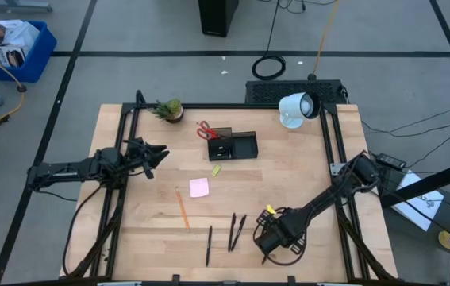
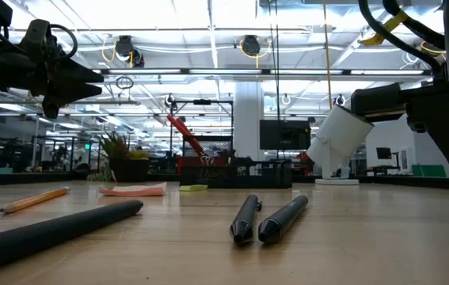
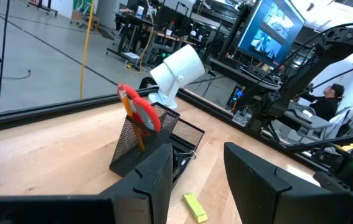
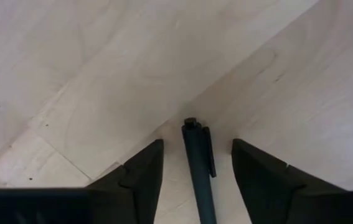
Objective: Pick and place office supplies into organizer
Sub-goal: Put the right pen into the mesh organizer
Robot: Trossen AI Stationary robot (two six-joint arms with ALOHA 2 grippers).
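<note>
A white lamp-like device (image 1: 298, 108) and a small potted plant (image 1: 170, 109) are standing behind the organizer (image 1: 232, 144). Nearer than the organizer, the pink sticky-note pad (image 1: 199, 187), an orange pencil (image 1: 182, 209) and three black pens (image 1: 236, 231) are lying. The right gripper (image 4: 193, 163) is straddling another black pen (image 4: 199, 168), fingers apart, not touching. Red-handled scissors (image 3: 140, 111) are standing in the organizer's cup. The left gripper (image 3: 197, 163) is hovering open, left of the organizer.

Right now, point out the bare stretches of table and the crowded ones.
Bare wood: between the organizer and the lamp-like device, and the near-left corner beside the pencil. Crowded: the near edge, where the pens lie and the right gripper straddles one.
</note>
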